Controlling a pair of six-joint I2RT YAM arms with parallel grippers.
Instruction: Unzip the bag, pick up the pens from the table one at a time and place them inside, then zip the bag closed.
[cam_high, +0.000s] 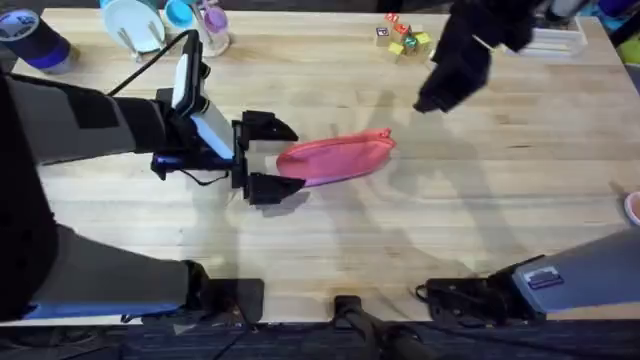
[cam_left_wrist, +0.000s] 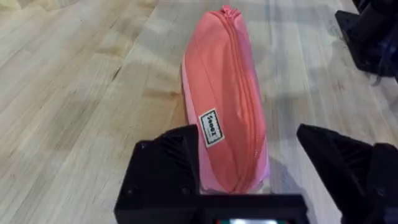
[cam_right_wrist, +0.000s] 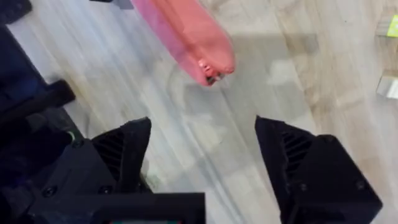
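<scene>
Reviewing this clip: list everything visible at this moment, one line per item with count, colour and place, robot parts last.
Soft pink fabric pencil pouch: one, pink, mid-table, zipper closed, small white label on its side.
Light wooden butcher-block table: one, pale wood, under everything.
Small coloured blocks: a few, red, yellow and green, far edge right of centre.
Dark blue round container: one, far left corner.
Pale blue plate-like item: one, far edge, left.
Clear cup with purple and blue items: one, beside the plate.
Left end effector: one, black, open, fingers straddling the pouch's near end.
Right end effector: one, black, open, raised above the table by the pouch's far end.
</scene>
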